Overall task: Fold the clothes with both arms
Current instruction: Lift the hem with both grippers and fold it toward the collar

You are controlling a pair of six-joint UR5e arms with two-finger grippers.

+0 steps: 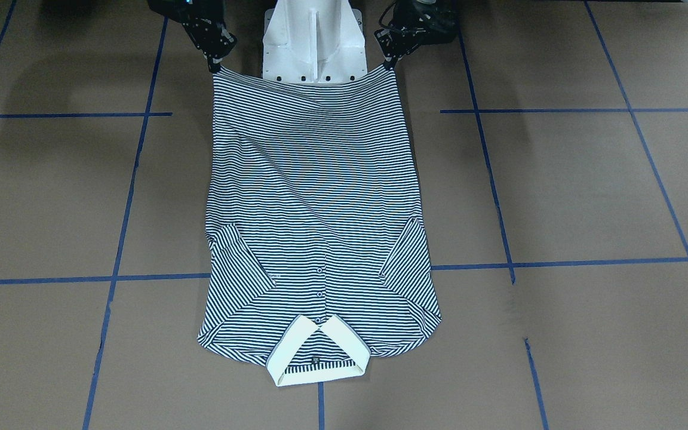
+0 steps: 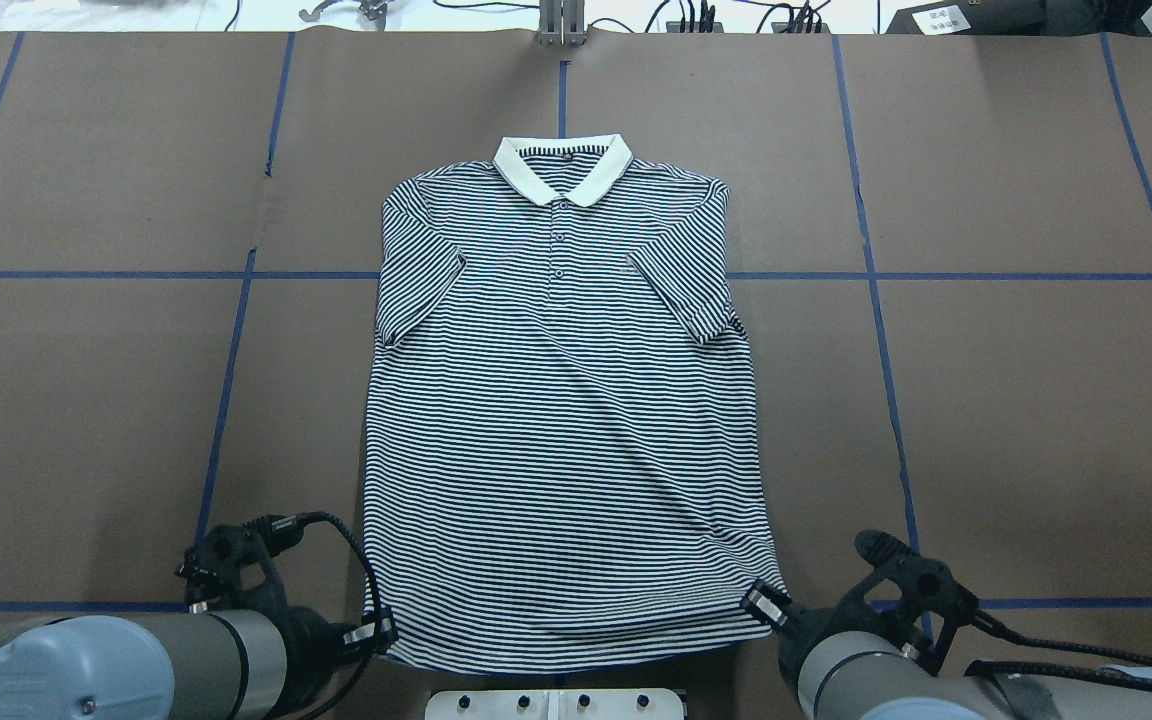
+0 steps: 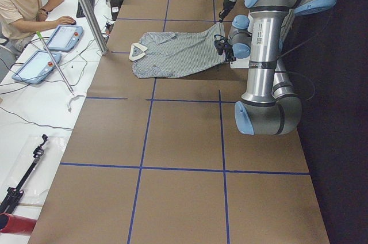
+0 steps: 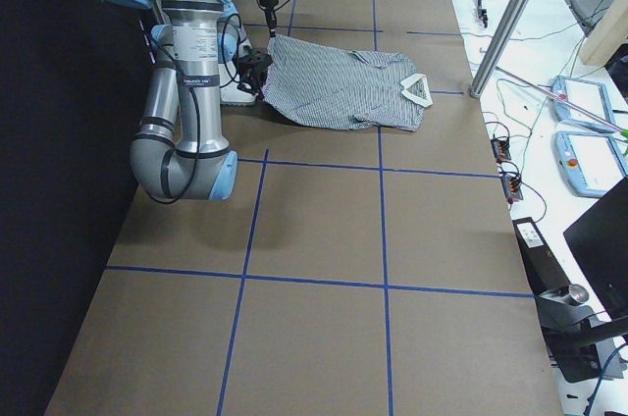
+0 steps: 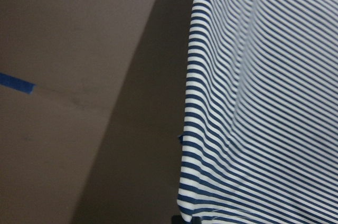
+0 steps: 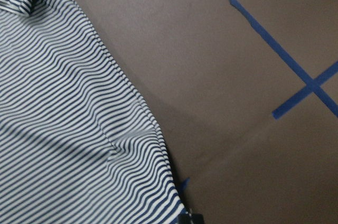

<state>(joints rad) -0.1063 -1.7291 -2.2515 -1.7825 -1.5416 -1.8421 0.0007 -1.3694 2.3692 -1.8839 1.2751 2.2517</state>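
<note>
The striped polo shirt (image 2: 556,420) lies face up on the brown table, its sleeves folded in and its cream collar (image 2: 563,175) at the far end from me. My left gripper (image 2: 376,630) is shut on the near left hem corner. My right gripper (image 2: 761,605) is shut on the near right hem corner. In the front-facing view the hem (image 1: 305,83) hangs stretched between the left gripper (image 1: 389,63) and the right gripper (image 1: 215,64), lifted a little off the table. The wrist views show the striped fabric's edge (image 5: 264,102) (image 6: 68,129) and the taped table.
The white pedestal base (image 1: 314,42) stands right behind the lifted hem. Blue tape lines (image 2: 876,300) cross the brown table. An operator (image 3: 23,2) sits with tablets beyond the far edge, beside a metal post (image 3: 86,11).
</note>
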